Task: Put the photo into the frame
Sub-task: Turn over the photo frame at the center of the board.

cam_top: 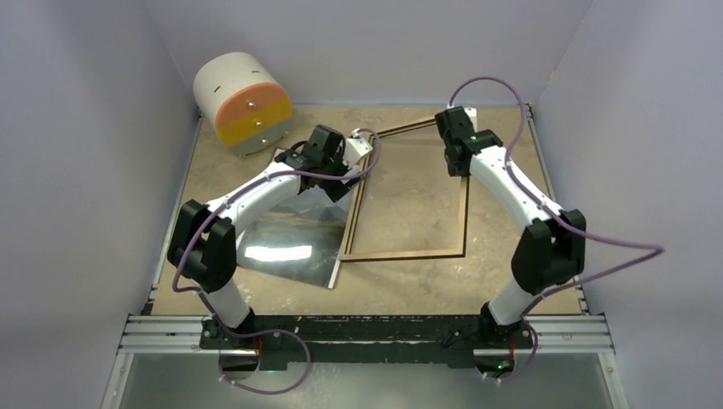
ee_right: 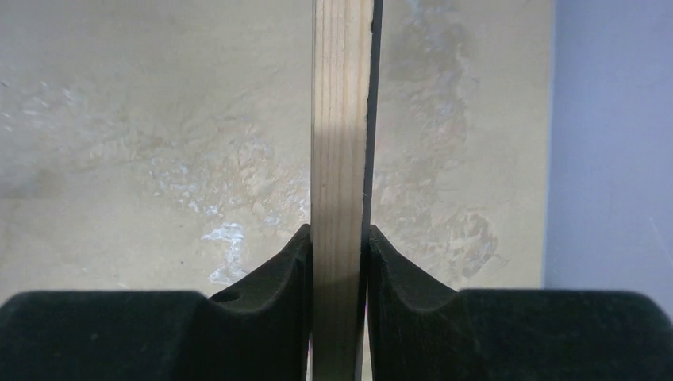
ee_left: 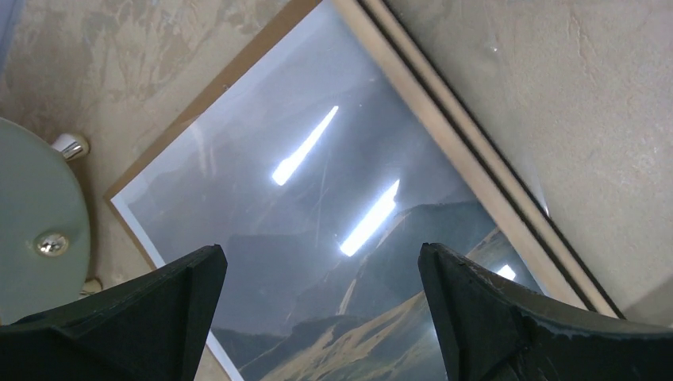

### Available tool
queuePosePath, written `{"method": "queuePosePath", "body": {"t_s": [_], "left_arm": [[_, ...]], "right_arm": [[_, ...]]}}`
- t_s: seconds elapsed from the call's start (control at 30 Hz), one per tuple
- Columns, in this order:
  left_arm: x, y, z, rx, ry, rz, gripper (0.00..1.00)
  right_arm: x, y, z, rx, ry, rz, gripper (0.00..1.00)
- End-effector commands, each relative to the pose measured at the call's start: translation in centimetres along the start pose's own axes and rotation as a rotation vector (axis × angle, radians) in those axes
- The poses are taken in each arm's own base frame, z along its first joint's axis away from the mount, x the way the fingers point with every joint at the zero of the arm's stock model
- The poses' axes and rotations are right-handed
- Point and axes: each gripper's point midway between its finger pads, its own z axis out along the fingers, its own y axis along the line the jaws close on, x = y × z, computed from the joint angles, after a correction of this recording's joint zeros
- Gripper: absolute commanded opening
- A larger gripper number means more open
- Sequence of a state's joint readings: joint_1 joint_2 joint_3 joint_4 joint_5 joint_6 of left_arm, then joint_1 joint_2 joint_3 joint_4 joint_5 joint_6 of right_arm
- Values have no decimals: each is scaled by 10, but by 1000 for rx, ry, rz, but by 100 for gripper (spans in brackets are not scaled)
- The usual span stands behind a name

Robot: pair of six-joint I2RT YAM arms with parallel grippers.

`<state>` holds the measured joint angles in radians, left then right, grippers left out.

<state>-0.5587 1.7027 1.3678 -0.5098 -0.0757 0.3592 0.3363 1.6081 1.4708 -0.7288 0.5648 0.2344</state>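
Clenched on the frame (cam_top: pixel 406 253) with the right gripper (ee_right: pixel 340 238): one finger pressed to the pale wood rim, the other to the thin black front edge. Gripped along the frame's right rail, near its middle. That rail sits lifted off the table (cam_top: pixel 409 285).

Spread wide with the left gripper (ee_left: pixel 319 254), nothing between the fingers, hanging just left of the frame's left rail and above the photo (ee_left: pixel 317 198).

Just left of the frame: the photo, face up, dark hills and lamp glare on the gloss, its right edge meeting the frame's left rail, perhaps tucked slightly beneath. Under the photo, a brown backing panel (ee_left: pixel 205 109) showing past the edge away from the frame.

Beyond the frame's far left corner: a white drum (cam_top: pixel 243 102) faced in orange, yellow and green.
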Motion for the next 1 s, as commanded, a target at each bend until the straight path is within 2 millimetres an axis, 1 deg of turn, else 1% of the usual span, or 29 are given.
{"method": "queuePosePath", "body": {"t_s": [0.0, 0.13, 0.17, 0.23, 0.33, 0.47, 0.57, 0.8, 0.97], "left_arm": [[1, 1, 17, -31, -39, 41, 100], [23, 1, 42, -74, 0, 91, 99], [28, 3, 46, -96, 10, 103, 99], [40, 4, 58, -119, 46, 124, 99], [48, 5, 66, -133, 62, 129, 98], [53, 1, 70, -121, 73, 125, 98], [53, -2, 70, -107, 74, 120, 98], [63, -7, 72, -92, 88, 136, 98], [71, -10, 74, -83, 99, 143, 98]], "right_arm": [[15, 3, 19, 39, 56, -115, 4], [22, 5, 27, 48, 81, -142, 5], [24, 7, 30, 45, 88, -143, 5], [32, 11, 39, 50, 110, -155, 6], [51, 15, 57, 79, 165, -183, 5], [75, 22, 81, 102, 229, -223, 4], [83, 29, 93, 109, 256, -226, 7], [105, 44, 113, 90, 314, -215, 15], [120, 49, 125, 84, 344, -215, 23]]}}
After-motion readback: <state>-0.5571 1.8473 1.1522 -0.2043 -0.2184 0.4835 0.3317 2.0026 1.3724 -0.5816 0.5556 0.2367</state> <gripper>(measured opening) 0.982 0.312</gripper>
